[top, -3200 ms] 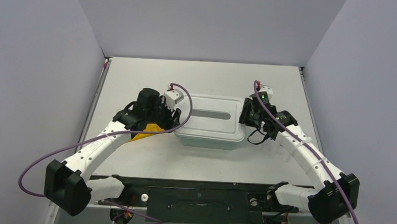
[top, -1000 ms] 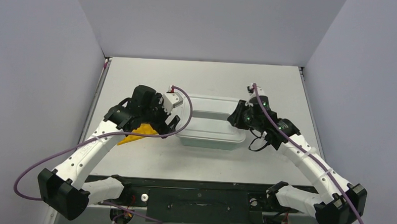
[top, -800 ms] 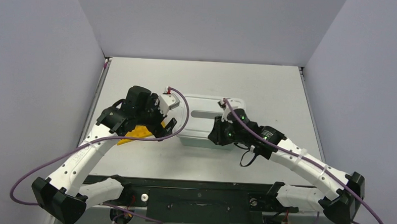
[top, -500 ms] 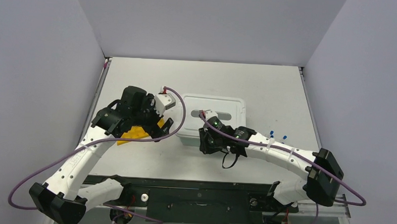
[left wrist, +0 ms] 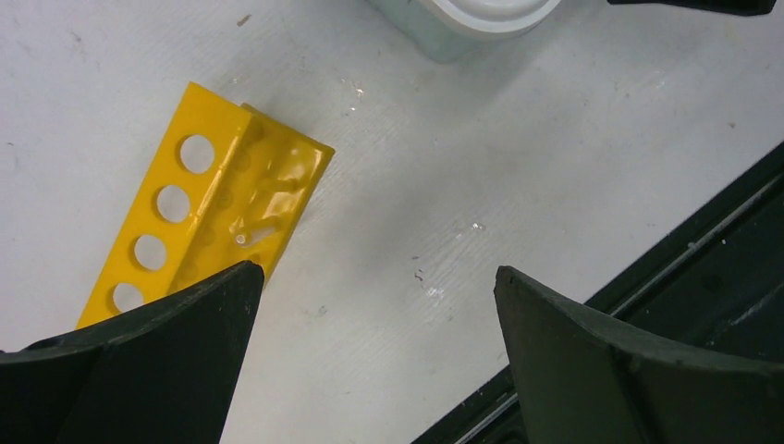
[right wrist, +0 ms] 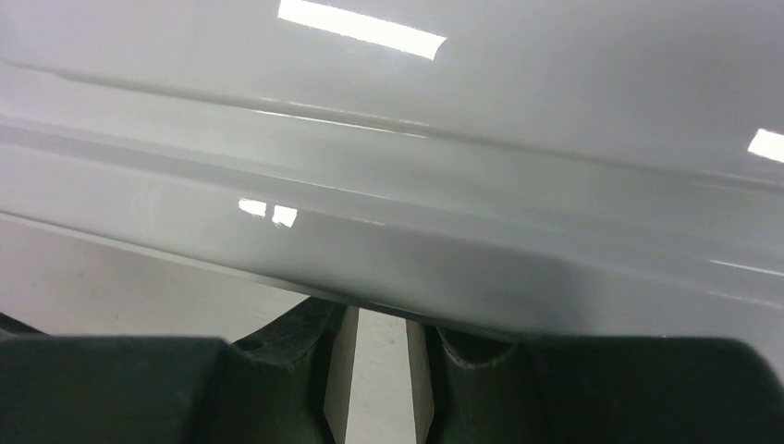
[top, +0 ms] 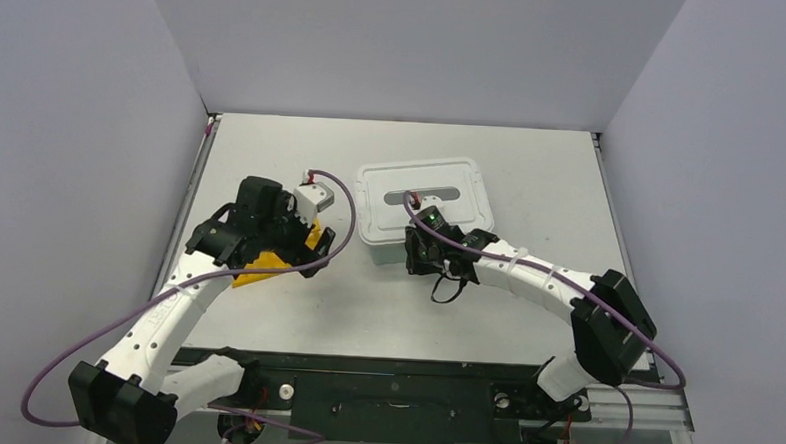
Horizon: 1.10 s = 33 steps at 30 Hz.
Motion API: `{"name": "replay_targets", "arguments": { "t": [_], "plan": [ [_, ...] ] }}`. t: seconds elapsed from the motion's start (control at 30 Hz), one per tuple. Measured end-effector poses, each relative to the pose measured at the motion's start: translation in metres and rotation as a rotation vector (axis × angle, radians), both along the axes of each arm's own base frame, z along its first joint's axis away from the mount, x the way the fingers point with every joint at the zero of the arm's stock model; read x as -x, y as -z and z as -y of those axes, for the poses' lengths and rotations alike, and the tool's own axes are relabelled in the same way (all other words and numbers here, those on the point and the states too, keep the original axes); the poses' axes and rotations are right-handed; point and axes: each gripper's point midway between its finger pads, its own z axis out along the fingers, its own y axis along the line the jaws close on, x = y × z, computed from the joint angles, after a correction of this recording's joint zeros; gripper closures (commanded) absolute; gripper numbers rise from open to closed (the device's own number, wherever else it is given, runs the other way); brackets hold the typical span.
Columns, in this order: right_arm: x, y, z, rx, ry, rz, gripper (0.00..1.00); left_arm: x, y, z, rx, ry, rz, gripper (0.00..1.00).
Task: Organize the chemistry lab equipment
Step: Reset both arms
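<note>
a pale teal tub (top: 380, 253) stands about mid-worktop, turned slightly askew, with a white lid (top: 461, 175) resting on it. the lid has rounded corners and a long grey recessed slot (top: 445, 193) along its middle. the worktop (top: 552, 159) is off-white, and the left wrist view shows small scuffs and specks on it, with a corner of the tub and lid at the top edge. a black rail (top: 402, 393) runs along the near edge. plain pale walls (top: 407, 42) close in the left, far and right sides.

2 white arms (top: 165, 317) w/ black joints (top: 121, 410), purple cables (top: 353, 225).
</note>
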Motion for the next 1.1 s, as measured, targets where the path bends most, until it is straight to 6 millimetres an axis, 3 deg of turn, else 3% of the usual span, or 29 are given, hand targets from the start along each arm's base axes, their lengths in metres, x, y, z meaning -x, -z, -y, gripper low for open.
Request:
{"name": "replay_targets", "arguments": {
  "t": [0.13, 0.27, 0.4, 0.47, 0.6, 0.7, 0.73, 0.8, 0.83, 0.93, 1.03, 1.1],
  "plan": [
    [-0.023, 0.001, -0.013, 0.0, 0.01, 0.002, 0.74, -0.022, 0.001, -0.007, 0.025, -0.077, 0.031, 0.03],
    [-0.034, -0.009, -0.031, -0.041, -0.011, 0.017, 0.62, -0.045, 0.001, -0.013, 0.058, -0.161, 0.065, 0.04],
    [-0.034, -0.037, -0.029, -0.099, -0.029, 0.07, 0.46, -0.066, 0.004, -0.018, 0.085, -0.244, 0.113, 0.03],
    [-0.034, -0.063, -0.012, -0.141, -0.008, 0.131, 0.45, -0.074, 0.006, -0.019, 0.093, -0.28, 0.133, 0.03],
    [-0.056, -0.134, 0.057, -0.218, 0.19, 0.347, 0.39, -0.095, 0.005, -0.027, 0.104, -0.373, 0.201, 0.03],
    [-0.08, -0.177, 0.147, -0.227, 0.492, 0.57, 0.34, -0.113, 0.003, -0.035, 0.115, -0.446, 0.298, 0.03],
    [-0.084, -0.18, 0.179, -0.21, 0.605, 0.631, 0.25, -0.118, 0.005, -0.038, 0.119, -0.469, 0.331, 0.03],
    [-0.087, -0.171, 0.233, -0.163, 0.793, 0.716, 0.2, -0.125, 0.014, -0.044, 0.113, -0.501, 0.369, 0.03],
    [-0.087, -0.16, 0.25, -0.133, 0.854, 0.727, 0.19, -0.127, 0.019, -0.045, 0.108, -0.509, 0.377, 0.03],
    [-0.085, -0.108, 0.299, 0.011, 0.995, 0.69, 0.18, -0.13, 0.046, -0.05, 0.082, -0.519, 0.392, 0.04],
    [-0.08, -0.067, 0.323, 0.119, 1.051, 0.613, 0.17, -0.127, 0.07, -0.053, 0.06, -0.518, 0.393, 0.03],
    [-0.079, -0.059, 0.334, 0.141, 1.079, 0.614, 0.17, -0.131, 0.071, -0.052, 0.078, -0.522, 0.426, 0.03]
  ]
}}
